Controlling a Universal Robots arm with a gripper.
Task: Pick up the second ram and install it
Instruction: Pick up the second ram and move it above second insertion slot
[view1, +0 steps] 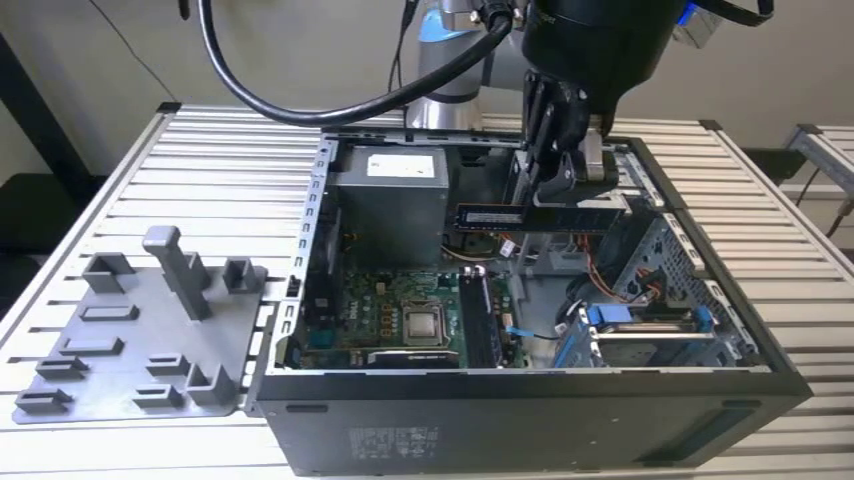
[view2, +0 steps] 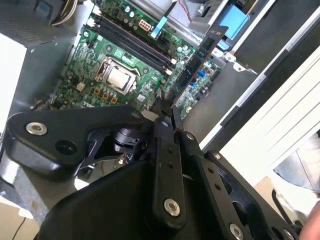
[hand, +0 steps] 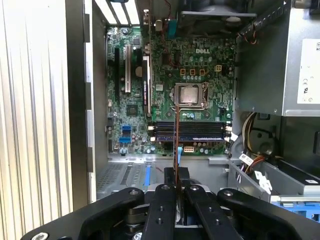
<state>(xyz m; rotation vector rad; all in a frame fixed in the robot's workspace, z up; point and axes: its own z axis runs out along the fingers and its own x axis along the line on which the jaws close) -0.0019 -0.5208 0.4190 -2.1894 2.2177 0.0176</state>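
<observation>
The second ram (view1: 534, 216), a slim dark board with a small white label, hangs level above the open computer case (view1: 534, 400). My gripper (view1: 571, 196) is shut on its upper edge, near the middle of its length. In both wrist views the board appears edge-on, running out from between the fingertips: second ram (view2: 197, 60), gripper (view2: 167, 109); second ram (hand: 176, 140), gripper (hand: 176, 176). Below it lie the motherboard's memory slots (hand: 190, 131), where another dark stick (view1: 478, 318) stands seated beside the processor (view1: 424, 323).
The grey power supply (view1: 387, 200) fills the case's back corner. A drive cage with blue clips (view1: 641, 320) and loose cables (hand: 252, 160) sit at the exterior view's right. A grey parts fixture (view1: 134, 340) lies on the slatted table (view1: 80, 200) outside the case.
</observation>
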